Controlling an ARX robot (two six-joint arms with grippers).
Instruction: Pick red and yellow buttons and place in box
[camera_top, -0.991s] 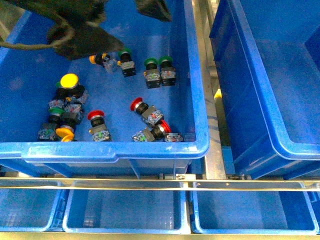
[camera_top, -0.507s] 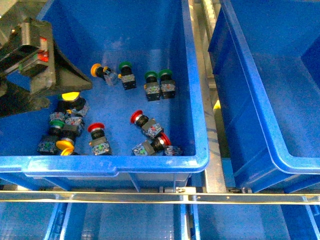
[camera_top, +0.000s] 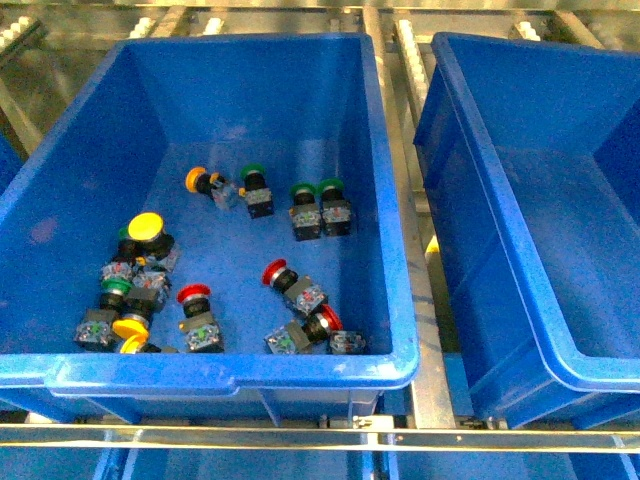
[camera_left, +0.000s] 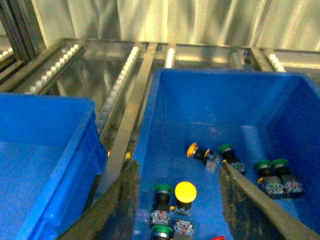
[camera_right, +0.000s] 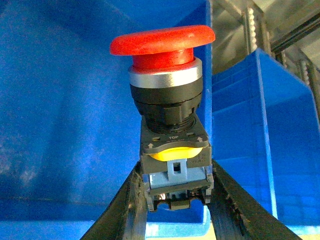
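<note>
Body camera: steeply down into the bin of switches (camera_top: 392, 230). My left wrist: lower over its left wall, facing its far end; both share the yellow cap (camera_top: 146, 225). Right wrist: tight on a red-capped switch (camera_right: 167, 100).

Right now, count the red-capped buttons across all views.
4. Three lie in the left bin: mid-floor button, front-wall button, front-right-corner button. The held button sits in the right gripper. More may hide beneath others.
</note>
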